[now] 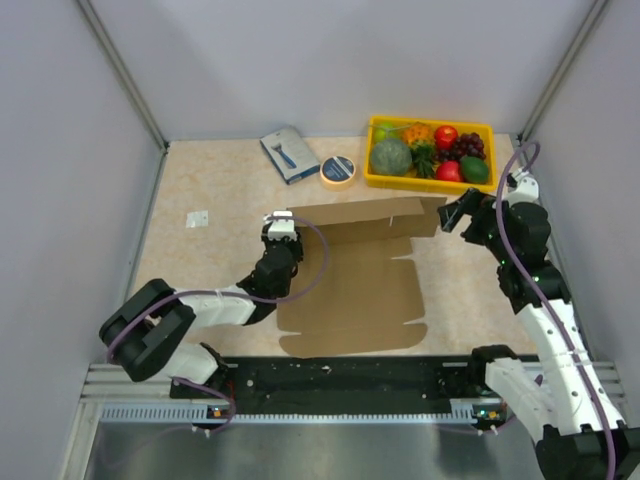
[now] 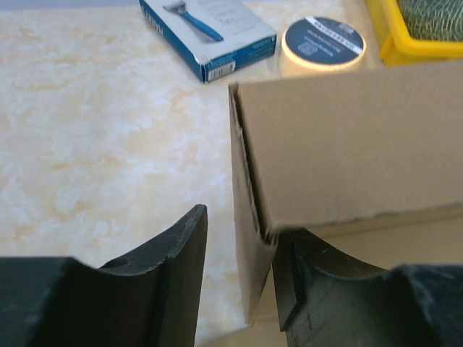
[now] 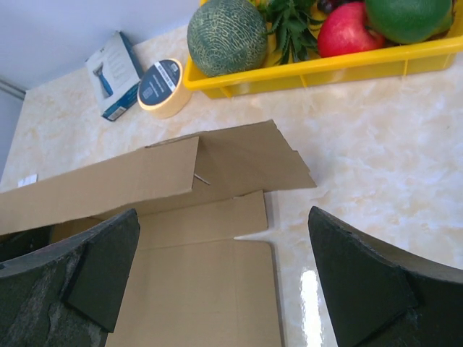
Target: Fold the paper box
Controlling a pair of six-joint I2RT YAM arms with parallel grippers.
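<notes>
One paper box [image 1: 350, 290], two grippers [image 1: 281, 224] [image 1: 452, 214] (only the right spread)

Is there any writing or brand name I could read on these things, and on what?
Nothing reads clearly.
Blue packet: print and barcode, too blurred.
Tape roll: dark label, lettering too small.
White slip: too small.
Paper box: no print seen.

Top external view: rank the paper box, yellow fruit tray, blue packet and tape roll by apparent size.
1. paper box
2. yellow fruit tray
3. blue packet
4. tape roll
All sit at a similar distance from the camera, so the order holds.
</notes>
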